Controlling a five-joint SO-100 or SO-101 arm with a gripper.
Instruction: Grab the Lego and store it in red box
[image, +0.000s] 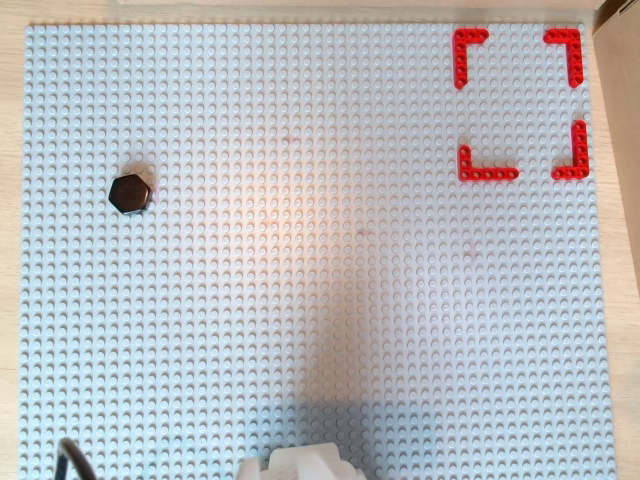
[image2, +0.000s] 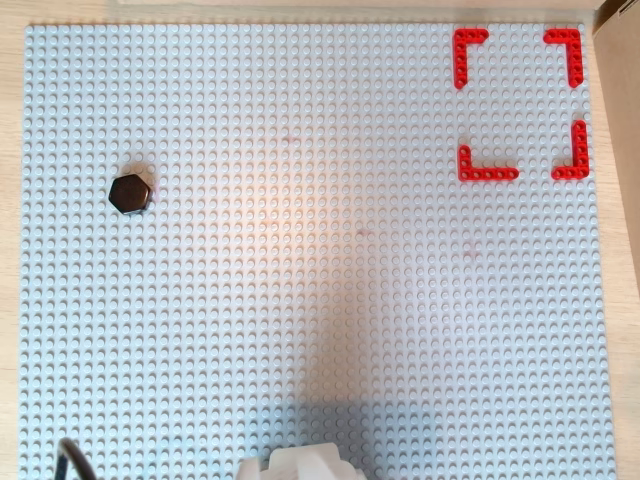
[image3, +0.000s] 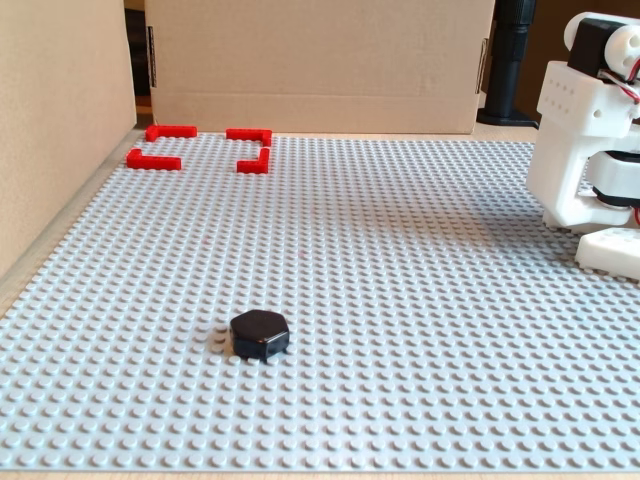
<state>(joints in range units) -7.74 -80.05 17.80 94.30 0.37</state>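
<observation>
At frame edge, arm (image3: 590, 150) cropped; end effector seemingly unseen.

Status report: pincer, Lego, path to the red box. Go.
Pincer out of view, arm base only. Lego loose on baseplate, untouched. Red box empty, far corner. Nothing between them.

Both overhead views are bright and evenly lit, with a warm, faintly pinkish glow across the middle of the grey studded baseplate (image: 330, 300). A broad soft shadow rises from the lower edge, above the white arm (image: 300, 465), and fades toward the centre. The black Lego (image: 130, 193) throws a short shadow up and to the right. Studs stay crisp throughout, with slight bowing of the rows near the edges. In the fixed view, daylight is soft; the arm (image3: 585, 140) casts a dim shadow leftward over the baseplate (image3: 400, 250), and the Lego (image3: 260, 333) shows a mild sheen on top. The fingers are out of sight.
</observation>
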